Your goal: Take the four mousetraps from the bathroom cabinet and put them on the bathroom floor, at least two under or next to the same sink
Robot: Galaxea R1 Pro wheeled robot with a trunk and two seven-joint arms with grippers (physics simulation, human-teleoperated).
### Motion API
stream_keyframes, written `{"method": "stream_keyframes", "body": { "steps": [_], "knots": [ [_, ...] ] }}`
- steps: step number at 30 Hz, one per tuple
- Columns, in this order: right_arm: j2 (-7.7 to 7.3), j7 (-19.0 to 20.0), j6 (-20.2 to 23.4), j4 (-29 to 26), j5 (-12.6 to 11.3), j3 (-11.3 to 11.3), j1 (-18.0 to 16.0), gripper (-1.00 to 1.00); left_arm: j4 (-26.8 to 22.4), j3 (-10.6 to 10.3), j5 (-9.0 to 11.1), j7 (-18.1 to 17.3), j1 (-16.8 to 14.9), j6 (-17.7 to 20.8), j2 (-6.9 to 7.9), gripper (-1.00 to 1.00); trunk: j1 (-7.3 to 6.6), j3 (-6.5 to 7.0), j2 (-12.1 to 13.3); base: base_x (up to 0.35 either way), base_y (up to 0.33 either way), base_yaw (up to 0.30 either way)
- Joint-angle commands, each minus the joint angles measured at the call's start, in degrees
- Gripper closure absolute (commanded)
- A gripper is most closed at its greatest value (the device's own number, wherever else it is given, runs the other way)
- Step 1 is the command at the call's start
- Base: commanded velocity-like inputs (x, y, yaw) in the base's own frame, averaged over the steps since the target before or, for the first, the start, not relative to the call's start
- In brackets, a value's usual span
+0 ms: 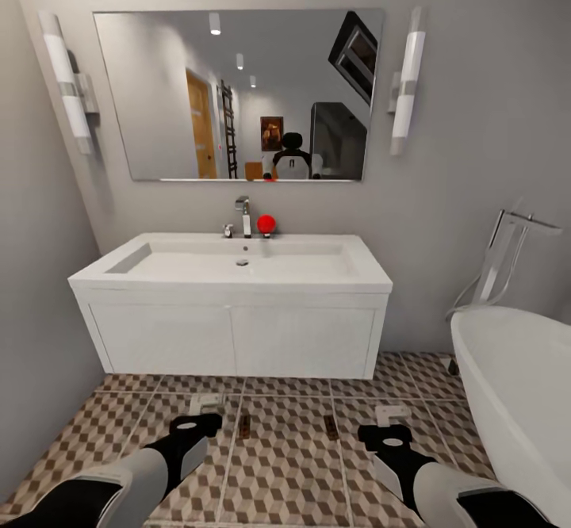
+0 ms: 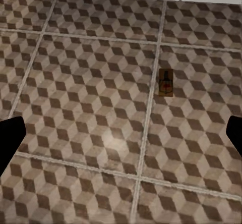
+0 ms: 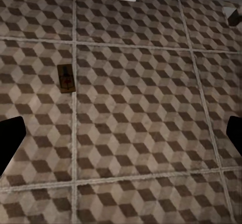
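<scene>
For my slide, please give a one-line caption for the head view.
Two mousetraps lie on the floor before the sink, between open grippers.

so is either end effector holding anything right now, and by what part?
Nothing held. Left end effector and right end effector are both open and empty above the bathroom floor; two mousetraps lie on the tiles.

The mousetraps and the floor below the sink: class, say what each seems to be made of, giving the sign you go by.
Mousetraps: probably wood, matt brown boards with a red mark.
Bathroom floor: likely glazed ceramic tile, given its pale grout lines, printed cube pattern and soft sheen in the left wrist view.
</scene>
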Motion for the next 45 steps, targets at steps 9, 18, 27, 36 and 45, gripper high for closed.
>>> {"method": "stream_keyframes", "body": {
  "steps": [9,18,27,36,45],
  "knots": [
    [-0.71,-0.3,-0.1,0.2,-0.1,0.4,1.9,-1.0,0.1,-0.4,0.8,0.1,2.2,-0.2,0.11,-1.0,-1.99,1.56,3.6,0.0,0.0,0.0],
    [-2.2,-0.2,0.0,0.3,-0.1,0.4,6.1,-1.0,0.1,-0.4,1.1,0.1,5.9,-0.1,0.38,-1.0,-3.97,3.18,7.2,0.0,0.0,0.0],
    [-3.24,-0.1,1.0,0.3,-0.1,0.4,12.7,-1.0,0.1,-0.4,1.6,-0.1,11.4,0.0,0.76,-1.0,-5.94,4.79,10.8,0.0,0.0,0.0],
    [-4.2,-0.2,1.3,0.3,-0.1,0.4,20.5,-1.0,0.1,-0.4,1.8,-3.3,17.6,-0.1,1.28,-1.0,-7.92,6.41,14.4,0.0,0.0,0.0],
    [-4.29,-0.1,1.3,0.3,-0.1,0.4,23.2,-1.0,0.1,-0.4,1.8,-6.7,21.2,-0.3,1.81,-1.0,-9.9,8.03,18.0,0.0,0.0,0.0]
  ]
}}
